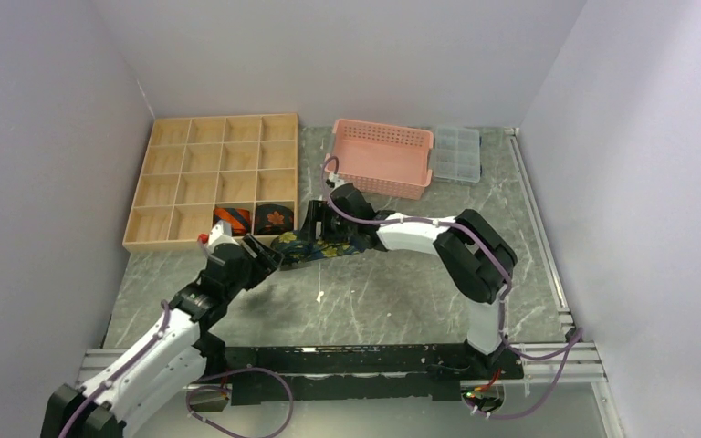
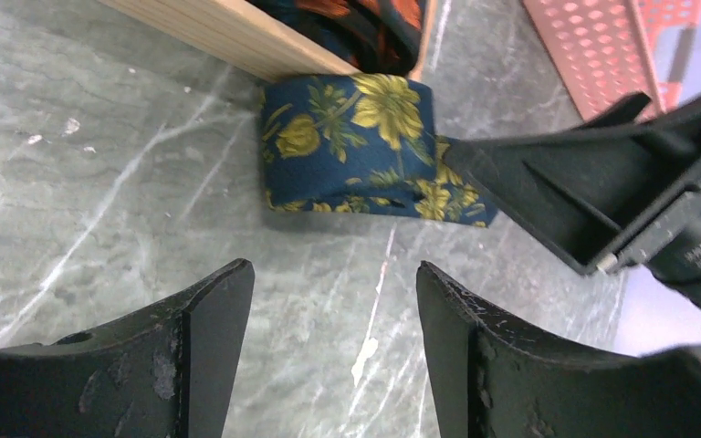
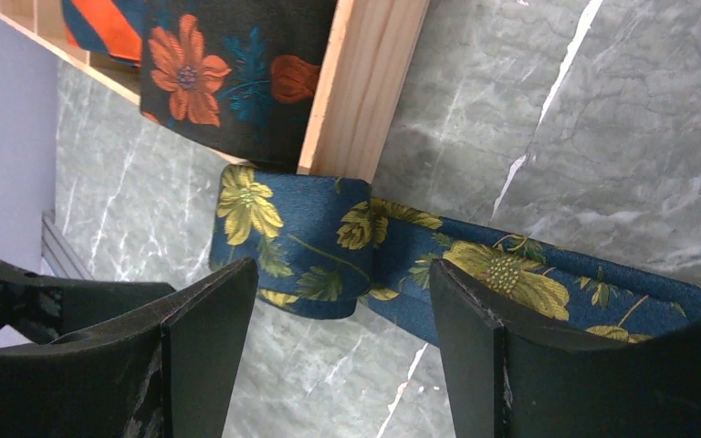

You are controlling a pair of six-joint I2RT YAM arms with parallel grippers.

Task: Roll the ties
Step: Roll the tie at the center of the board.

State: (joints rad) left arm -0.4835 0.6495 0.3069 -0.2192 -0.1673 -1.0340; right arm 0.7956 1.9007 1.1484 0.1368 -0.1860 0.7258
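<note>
Navy tie (image 2: pixel 356 137) ahead of black fingers (image 2: pixel 192 365): yellow flowers, green leaves; black tie (image 3: pixel 228 73): orange-teal floral; striped tie (image 3: pixel 100 27): orange-navy; tray (image 3: pixel 365 82) pale wood; table (image 2: pixel 100 182) grey-green marble, white veins.

You had on record:
- Floral tie (image 2: pixel 356 137): woven cloth, matt.
- Divider tray (image 2: pixel 237 36): pale bare wood, smooth.
- Table (image 2: pixel 73 182): grey veined stone-look top with a faint sheen.
- Far basket (image 1: pixel 381 157): pink perforated plastic.
- Compartment box (image 1: pixel 456 153) to its right: clear plastic.
- Fingers (image 2: pixel 210 356) of your left gripper (image 2: pixel 333 283): black matt plastic, scuffed.
</note>
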